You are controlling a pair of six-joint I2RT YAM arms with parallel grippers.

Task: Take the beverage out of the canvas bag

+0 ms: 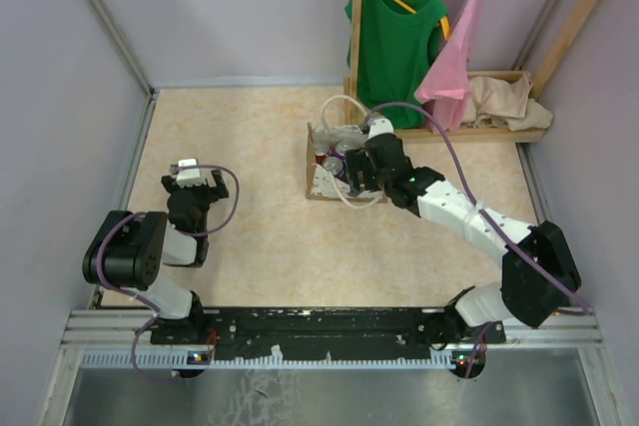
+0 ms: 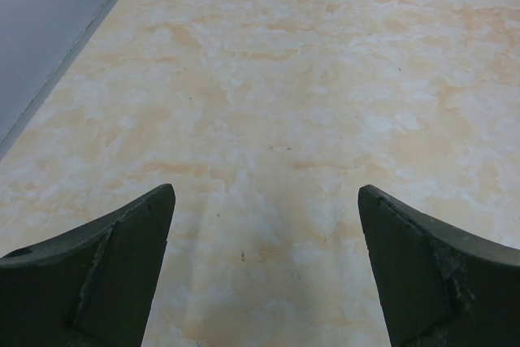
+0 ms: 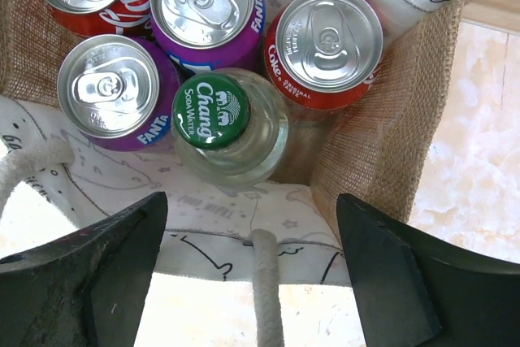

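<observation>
five drinks: all upright in the canvas bag [image 3: 374,144], packed touching one another, none out on the desk [image 2: 268,79] yet.
canvas bag: near the middle of the desk, toward the back, mouth open upward, directly under the right arm.
fanta cans [image 3: 203,2]: two, purple, one behind the bottle and one to its left.
coke cans [image 3: 329,38]: two, red, one in the back left corner, one on the right against the burlap wall.
chang soda water bottle [image 3: 213,111]: one, clear with a green cap, nearest the front band; it seems to stand taller than the cans.
rope handles [image 3: 264,282]: two, white; one hangs down the front band, in line with the gap between the fingers.
right end effector [image 3: 250,209]: jaws spread wide, gripping nothing, hovering above the front edge of the bag.
left end effector [image 2: 266,197]: wide open too, holding nothing, over the desk well apart from the bag.
step in hand: i'd judge it is lining up for a pick, the bottle the likeliest target.
doing it well: shift forward until the cap sits centred between the fingers, come straight down, close on the neck just under the cap, lift vertically.
watch out: there's little room beside the neighbouring cans, the rope handle could snag, and the light bag may rise with the bottle.
</observation>
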